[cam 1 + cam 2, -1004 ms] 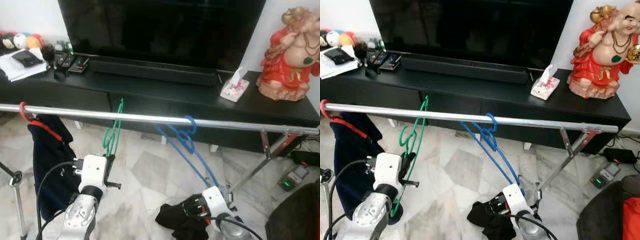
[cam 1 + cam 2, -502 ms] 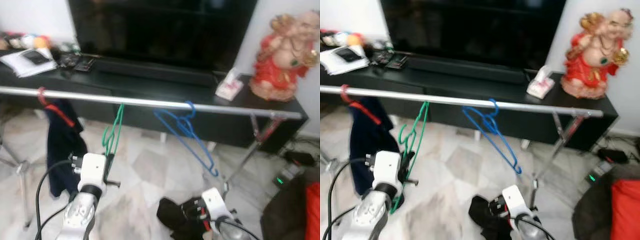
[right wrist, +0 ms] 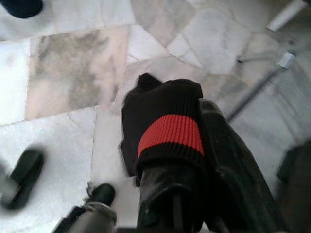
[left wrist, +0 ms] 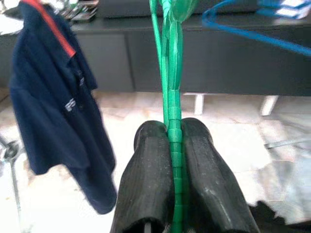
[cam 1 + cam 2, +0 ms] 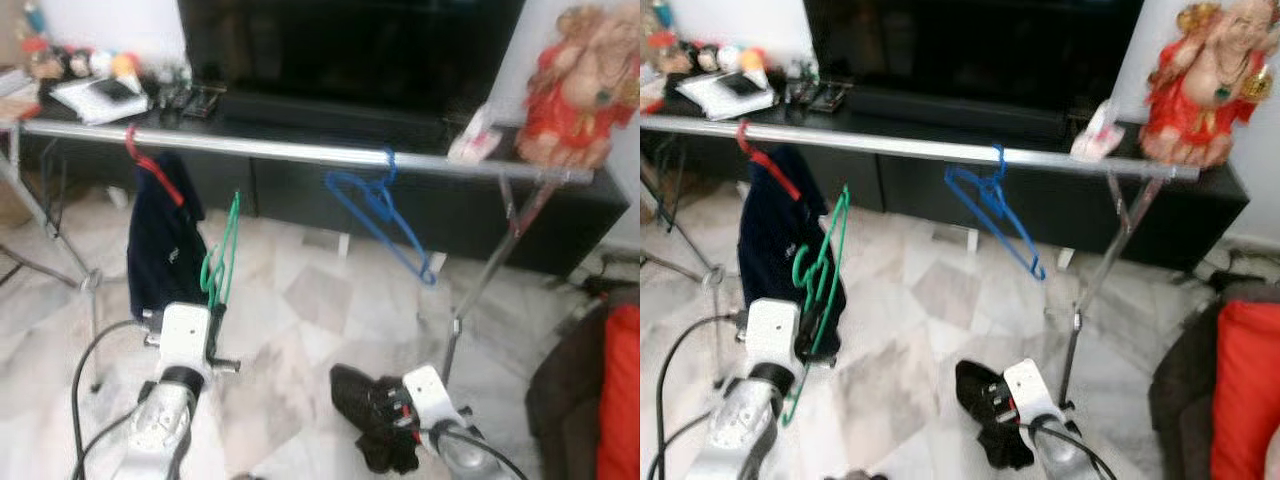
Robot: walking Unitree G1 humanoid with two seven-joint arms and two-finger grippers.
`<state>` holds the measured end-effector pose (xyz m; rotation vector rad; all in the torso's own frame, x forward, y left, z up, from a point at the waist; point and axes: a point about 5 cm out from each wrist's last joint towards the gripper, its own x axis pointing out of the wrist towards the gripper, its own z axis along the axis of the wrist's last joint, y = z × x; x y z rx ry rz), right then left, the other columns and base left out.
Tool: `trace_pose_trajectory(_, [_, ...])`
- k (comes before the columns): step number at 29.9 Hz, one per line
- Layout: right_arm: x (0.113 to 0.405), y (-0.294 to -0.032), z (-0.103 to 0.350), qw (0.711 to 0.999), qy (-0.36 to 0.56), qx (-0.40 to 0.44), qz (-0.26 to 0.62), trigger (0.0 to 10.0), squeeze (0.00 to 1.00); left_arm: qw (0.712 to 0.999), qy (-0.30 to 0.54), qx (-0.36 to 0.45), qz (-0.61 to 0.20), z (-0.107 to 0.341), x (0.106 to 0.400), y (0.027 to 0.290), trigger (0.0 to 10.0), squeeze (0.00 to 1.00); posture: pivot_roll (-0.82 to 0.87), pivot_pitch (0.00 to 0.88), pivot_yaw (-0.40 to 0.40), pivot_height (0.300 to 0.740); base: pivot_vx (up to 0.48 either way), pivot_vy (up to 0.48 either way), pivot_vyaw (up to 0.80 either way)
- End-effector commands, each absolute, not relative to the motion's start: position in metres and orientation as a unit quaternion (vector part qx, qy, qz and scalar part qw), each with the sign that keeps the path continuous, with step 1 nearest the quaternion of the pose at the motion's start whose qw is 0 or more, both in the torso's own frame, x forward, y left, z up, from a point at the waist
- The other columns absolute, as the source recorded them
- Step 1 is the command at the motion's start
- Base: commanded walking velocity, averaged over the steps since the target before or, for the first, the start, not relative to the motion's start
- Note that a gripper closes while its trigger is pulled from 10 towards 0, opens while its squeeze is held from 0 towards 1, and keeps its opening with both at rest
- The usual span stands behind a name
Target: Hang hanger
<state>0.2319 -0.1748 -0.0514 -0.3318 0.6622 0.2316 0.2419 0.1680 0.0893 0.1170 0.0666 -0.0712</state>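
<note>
The left gripper [image 4: 174,145] is pinching the thin green plastic hanger [image 5: 221,262] between closed fingers, below the long silver metal rail [image 5: 300,152]. The right gripper [image 3: 194,160] is clamping a black garment with a red band [image 3: 167,131]. Best to raise the hook above the rail, beside the blue wire hanger [image 5: 385,222], then lower it.
</note>
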Motion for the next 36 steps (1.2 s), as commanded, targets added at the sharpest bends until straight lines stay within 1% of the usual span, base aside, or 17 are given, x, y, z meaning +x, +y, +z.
trace_pose_trajectory(1, [0.2351, -0.1738, -0.0488, 0.931, 0.313, -0.154, 0.109, 10.0, 0.00, 0.997, 0.022, 0.062, -0.035, 0.0942, 0.2446, 0.1688, 10.0, 0.00, 0.03, 0.000, -0.058, 0.740, -0.352, 0.000, 0.00])
trace_pose_trajectory(3, [0.2354, -0.1738, -0.0486, 0.931, 0.313, -0.154, 0.109, 10.0, 0.00, 0.997, 0.021, 0.061, -0.034, 0.0947, 0.2458, 0.1682, 10.0, 0.00, 0.03, 0.000, -0.059, 0.740, -0.281, 0.000, 0.00])
trace_pose_trajectory(13, [0.2369, -0.1735, -0.0475, 0.932, 0.310, -0.153, 0.109, 10.0, 0.00, 0.998, 0.036, 0.052, -0.023, 0.0919, 0.2469, 0.1702, 10.0, 0.00, 0.03, 0.000, -0.059, 0.740, 0.000, 0.000, 0.00])
trace_pose_trajectory(30, [0.2377, -0.1732, -0.0470, 0.932, 0.309, -0.152, 0.109, 10.0, 0.00, 0.998, 0.036, 0.051, -0.020, 0.0928, 0.2473, 0.1711, 10.0, 0.00, 0.03, 0.000, -0.060, 0.740, 0.000, 0.408, 0.00])
trace_pose_trajectory(36, [0.2367, -0.1745, -0.0477, 0.931, 0.311, -0.153, 0.109, 10.0, 0.00, 0.998, 0.034, 0.045, -0.024, 0.0940, 0.2484, 0.1673, 10.0, 0.00, 0.03, 0.000, -0.062, 0.740, 0.000, 0.414, 0.00])
